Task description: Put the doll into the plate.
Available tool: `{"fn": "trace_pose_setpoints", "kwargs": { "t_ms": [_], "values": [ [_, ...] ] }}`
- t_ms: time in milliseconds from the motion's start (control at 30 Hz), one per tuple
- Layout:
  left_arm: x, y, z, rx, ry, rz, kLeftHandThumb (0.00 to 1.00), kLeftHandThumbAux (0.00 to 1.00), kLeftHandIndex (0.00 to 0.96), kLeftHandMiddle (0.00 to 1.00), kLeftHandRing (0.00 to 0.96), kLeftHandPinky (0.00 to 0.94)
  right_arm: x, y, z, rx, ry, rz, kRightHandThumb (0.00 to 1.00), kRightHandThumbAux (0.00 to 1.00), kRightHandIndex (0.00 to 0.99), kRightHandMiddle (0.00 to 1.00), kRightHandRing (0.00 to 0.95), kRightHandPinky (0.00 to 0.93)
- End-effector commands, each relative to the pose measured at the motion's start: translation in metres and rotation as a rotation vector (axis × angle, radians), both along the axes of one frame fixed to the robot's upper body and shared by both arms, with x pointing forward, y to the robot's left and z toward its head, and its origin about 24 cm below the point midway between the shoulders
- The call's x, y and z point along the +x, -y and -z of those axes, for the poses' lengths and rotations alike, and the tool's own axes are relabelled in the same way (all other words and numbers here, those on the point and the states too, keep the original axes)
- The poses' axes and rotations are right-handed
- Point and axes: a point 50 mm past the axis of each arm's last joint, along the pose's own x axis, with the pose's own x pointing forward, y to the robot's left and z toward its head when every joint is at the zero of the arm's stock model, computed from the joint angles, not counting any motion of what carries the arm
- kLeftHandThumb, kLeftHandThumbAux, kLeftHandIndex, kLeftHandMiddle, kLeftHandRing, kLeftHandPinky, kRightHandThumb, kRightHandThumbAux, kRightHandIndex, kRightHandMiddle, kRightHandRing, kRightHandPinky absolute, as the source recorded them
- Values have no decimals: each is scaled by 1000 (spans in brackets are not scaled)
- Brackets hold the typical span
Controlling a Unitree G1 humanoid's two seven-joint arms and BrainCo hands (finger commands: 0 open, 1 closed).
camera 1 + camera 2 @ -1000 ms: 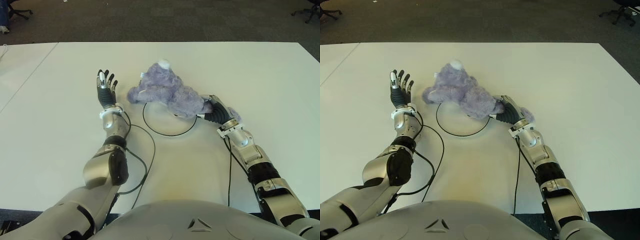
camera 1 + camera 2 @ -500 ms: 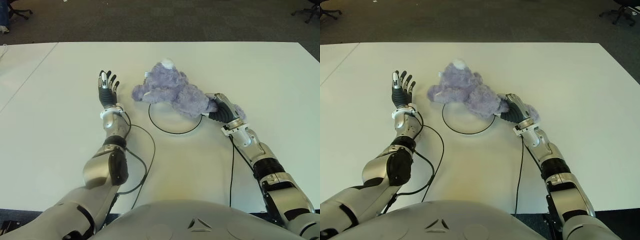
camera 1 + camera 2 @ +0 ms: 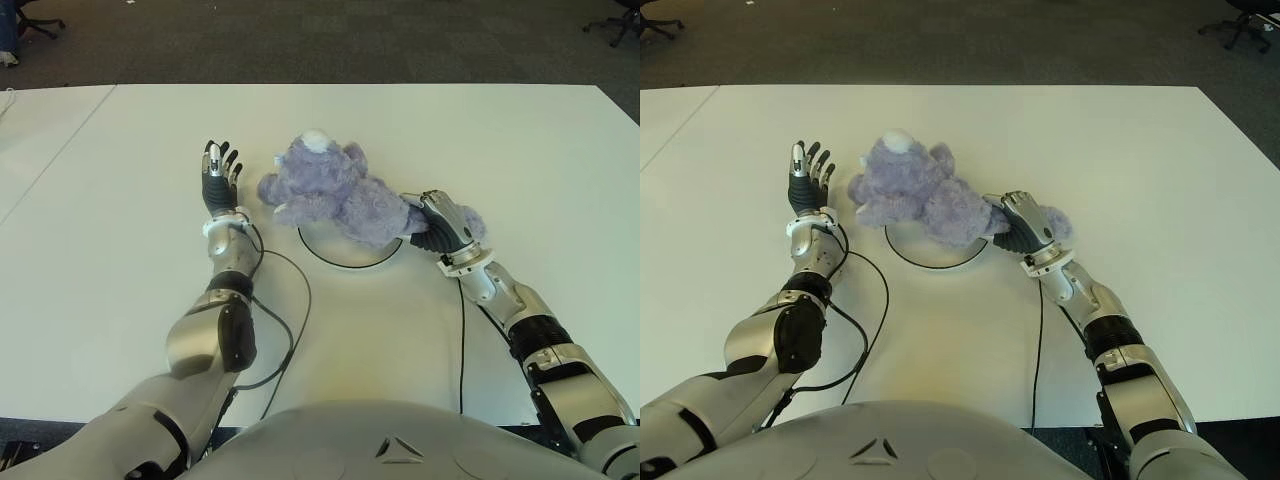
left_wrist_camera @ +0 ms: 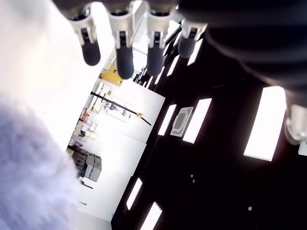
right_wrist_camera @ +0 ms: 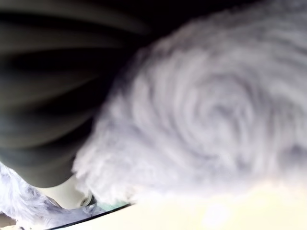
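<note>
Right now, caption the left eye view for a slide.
Right hand grips the purple doll over the white plate; left hand open beside it.

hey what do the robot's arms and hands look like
Both arms are silver metal segments with black joints. The left hand and right hand have black fingers with silver knuckle parts on silver-white wrists. A thin black cable trails along each arm.

doll [image 3: 335, 192] lies across the far rim of the plate [image 3: 345, 259], near the middle of the table [image 3: 520, 140]. right hand [image 3: 441, 224] clutches the doll's right end; left hand [image 3: 219, 178] is just left of the doll, fingers spread.
</note>
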Motion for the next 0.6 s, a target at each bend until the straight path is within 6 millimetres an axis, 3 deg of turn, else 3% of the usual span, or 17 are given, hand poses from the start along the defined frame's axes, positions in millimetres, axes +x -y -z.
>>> {"fn": "trace_pose_setpoints", "kwargs": {
  "t_ms": [33,600],
  "values": [
    [-117,15,111,-128,-470,13,0,421,9,154,161,155,-27,-8,36,-109,-83,-85,422,742,731,862,878,898],
    [-116,17,112,-135,-482,25,0,401,10,179,198,206,-30,-10,46,-166,-115,-65,403,755,719,863,882,898]
  ]
}}
